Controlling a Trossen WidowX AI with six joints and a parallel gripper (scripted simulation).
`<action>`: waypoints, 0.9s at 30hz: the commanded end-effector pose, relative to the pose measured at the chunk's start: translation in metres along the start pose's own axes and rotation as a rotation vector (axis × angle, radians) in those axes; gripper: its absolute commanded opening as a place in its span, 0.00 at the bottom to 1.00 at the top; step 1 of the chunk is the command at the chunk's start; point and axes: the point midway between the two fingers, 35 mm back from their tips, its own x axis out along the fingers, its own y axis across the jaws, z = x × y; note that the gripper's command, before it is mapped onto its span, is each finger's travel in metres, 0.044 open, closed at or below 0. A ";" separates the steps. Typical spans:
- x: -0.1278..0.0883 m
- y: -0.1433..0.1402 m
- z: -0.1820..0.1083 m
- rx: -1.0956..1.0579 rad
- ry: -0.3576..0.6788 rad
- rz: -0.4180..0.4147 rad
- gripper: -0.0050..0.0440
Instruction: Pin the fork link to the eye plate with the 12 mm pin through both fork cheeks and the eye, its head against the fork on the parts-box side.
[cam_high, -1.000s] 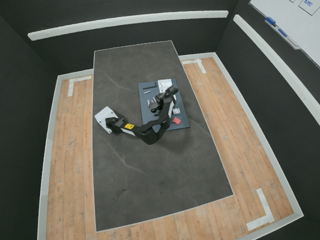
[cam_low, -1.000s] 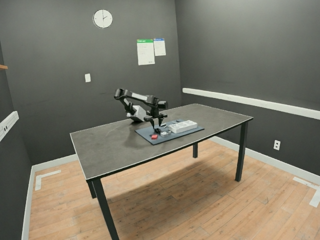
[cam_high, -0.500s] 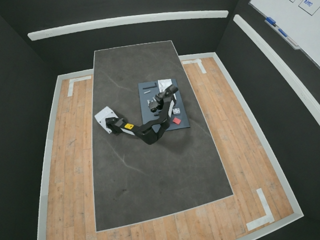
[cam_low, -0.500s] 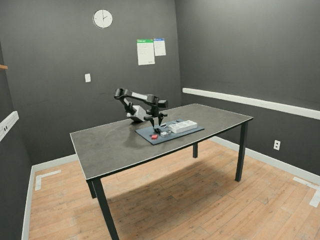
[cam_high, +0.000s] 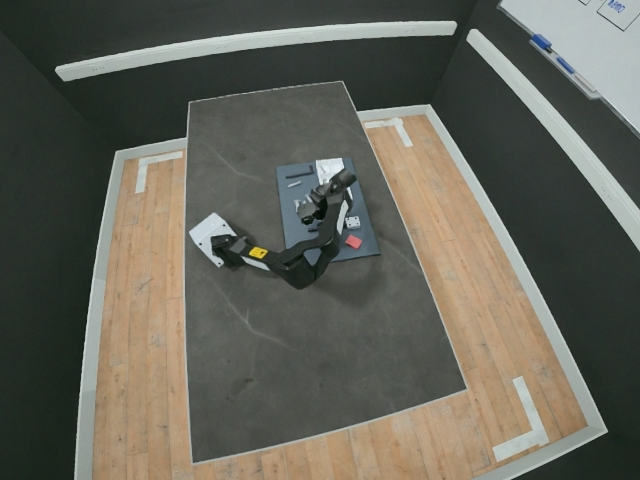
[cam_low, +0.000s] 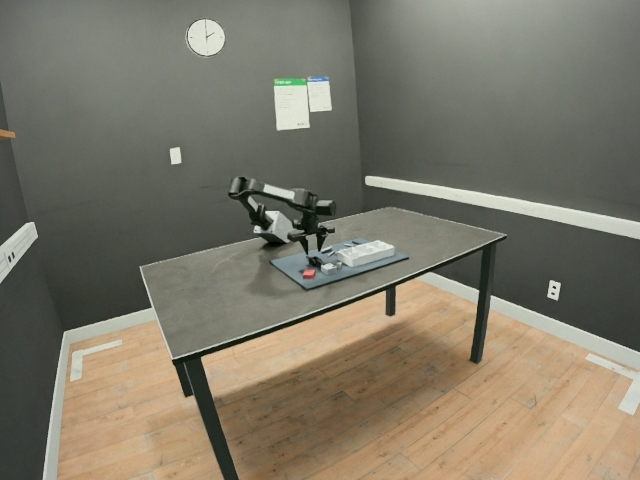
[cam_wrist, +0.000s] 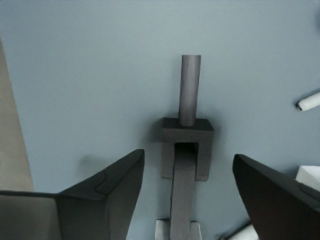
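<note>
Claw (cam_wrist: 187, 192), released and grasping nothing, hung over the fork link (cam_wrist: 186, 135) straddling the eye plate (cam_wrist: 182, 200) on blue mat (cam_wrist: 100, 75).

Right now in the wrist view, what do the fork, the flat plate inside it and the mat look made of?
Fork: probably dark steel or cast metal, with a matte grey, even surface and square edges. Its round shank has a soft lengthwise sheen, like turned metal. Plate between the cheeks: the same dull grey, likely metal too. Mat: smooth blue-grey, no gloss, possibly rubber or plastic. The look leaves all of these open.
</note>
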 end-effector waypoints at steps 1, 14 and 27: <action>-0.007 0.003 -0.006 0.026 0.022 -0.012 0.61; -0.007 0.003 -0.006 0.026 0.022 -0.012 0.61; -0.007 0.002 -0.007 0.034 0.022 -0.012 0.61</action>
